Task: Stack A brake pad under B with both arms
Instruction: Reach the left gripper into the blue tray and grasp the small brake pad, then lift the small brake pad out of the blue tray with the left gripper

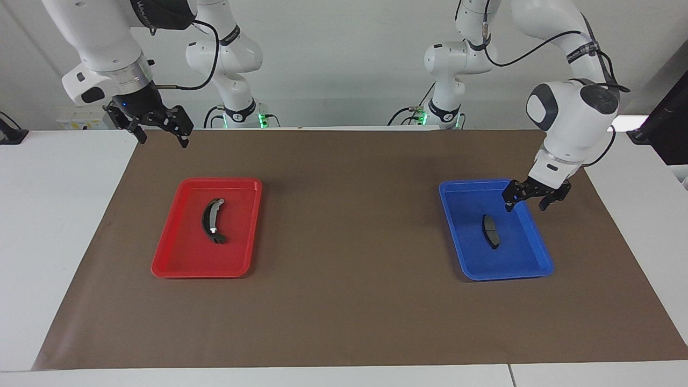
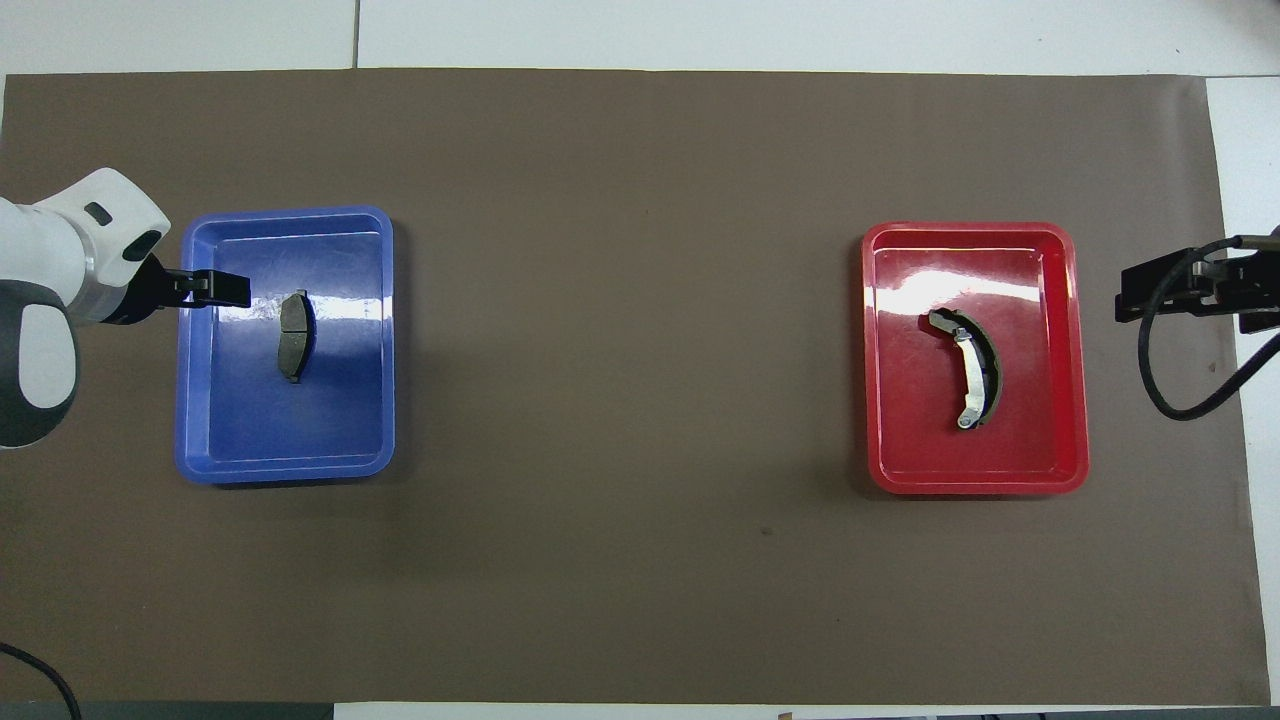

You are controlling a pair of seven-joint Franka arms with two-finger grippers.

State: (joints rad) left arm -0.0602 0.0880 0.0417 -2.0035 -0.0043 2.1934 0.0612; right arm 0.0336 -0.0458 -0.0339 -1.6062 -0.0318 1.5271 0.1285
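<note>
The short dark grey brake pad (image 1: pixel 490 231) lies flat in the blue tray (image 1: pixel 457 188) toward the left arm's end of the table; it also shows in the overhead view (image 2: pixel 294 335). B, the long crescent piece with a silvery strip (image 1: pixel 212 220), lies in the red tray (image 1: pixel 183 266) toward the right arm's end, and also shows in the overhead view (image 2: pixel 970 368). My left gripper (image 1: pixel 527 203) is open and empty, low over the blue tray's rim beside the pad, seen in the overhead view (image 2: pixel 225 290). My right gripper (image 1: pixel 162 137) is open and empty, waiting raised over the mat's side edge.
A brown mat (image 1: pixel 344 301) covers the table between the trays. My two white arms with green-lit bases (image 1: pixel 239 113) (image 1: pixel 442 112) stand at the robots' end. A black cable (image 2: pixel 1180 390) loops from the right gripper. A dark monitor (image 1: pixel 669 129) stands off the left arm's end.
</note>
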